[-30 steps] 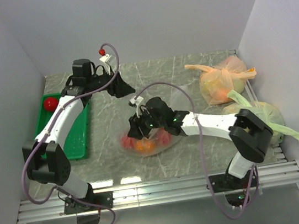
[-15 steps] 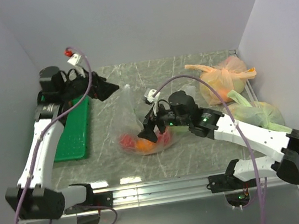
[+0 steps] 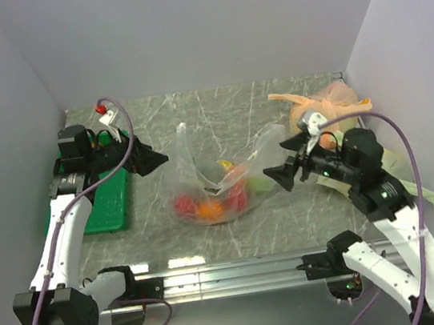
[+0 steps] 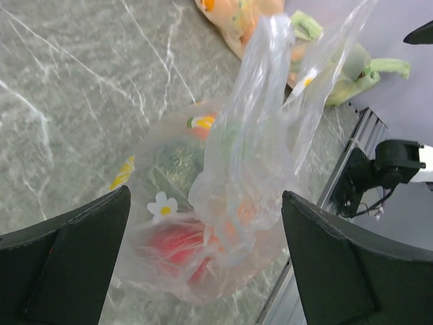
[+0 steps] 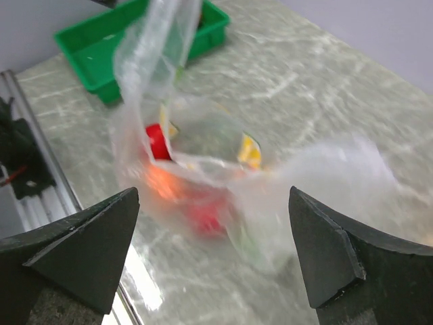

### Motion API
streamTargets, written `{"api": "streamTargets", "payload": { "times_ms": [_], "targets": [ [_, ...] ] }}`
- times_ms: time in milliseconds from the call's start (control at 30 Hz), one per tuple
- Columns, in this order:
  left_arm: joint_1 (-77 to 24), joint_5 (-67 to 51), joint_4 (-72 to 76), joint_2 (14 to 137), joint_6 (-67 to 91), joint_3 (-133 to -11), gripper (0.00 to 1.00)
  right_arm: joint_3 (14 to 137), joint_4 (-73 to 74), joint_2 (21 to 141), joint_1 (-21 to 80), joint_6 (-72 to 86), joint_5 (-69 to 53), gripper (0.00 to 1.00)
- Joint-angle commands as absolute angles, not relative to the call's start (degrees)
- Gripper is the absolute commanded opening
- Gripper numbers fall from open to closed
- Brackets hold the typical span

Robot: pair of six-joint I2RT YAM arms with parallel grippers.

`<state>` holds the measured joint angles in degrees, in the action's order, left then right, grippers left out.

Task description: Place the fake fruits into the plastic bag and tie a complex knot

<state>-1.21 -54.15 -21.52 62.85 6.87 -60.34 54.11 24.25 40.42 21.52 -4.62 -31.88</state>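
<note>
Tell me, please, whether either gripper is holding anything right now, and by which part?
Nothing is held. The left gripper and the right gripper both stand open on either side of the plastic bag, clear of its upright handle loops.

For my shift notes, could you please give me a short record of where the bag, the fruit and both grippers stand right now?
bag: clear plastic bag in the middle of the table, handles loose and sticking up, no knot tied
fruit: red and orange balls inside the bag
left gripper: open, left of the bag, not touching it
right gripper: open, right of the bag, holding nothing
other: green tray at far left; orange bag at back right
</note>
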Motion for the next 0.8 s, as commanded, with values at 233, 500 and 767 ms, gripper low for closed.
{"api": "streamTargets", "payload": {
  "times_ms": [233,500,767],
  "targets": [
    [-6.32,-55.63,-8.53,63.80,7.56,-54.58,0.99,41.58,17.88,42.18,5.28,-1.24,-40.85,0.98],
    [-8.79,-55.63,-4.49,68.99,8.52,-55.28,0.99,39.99,-2.17,54.30,6.14,5.80,-49.22,0.79],
    [-11.86,-61.25,-10.45,72.95,1.60,-61.52,0.33,47.10,-4.05,63.01,14.76,2.73,-49.13,0.24]
  ]
}}
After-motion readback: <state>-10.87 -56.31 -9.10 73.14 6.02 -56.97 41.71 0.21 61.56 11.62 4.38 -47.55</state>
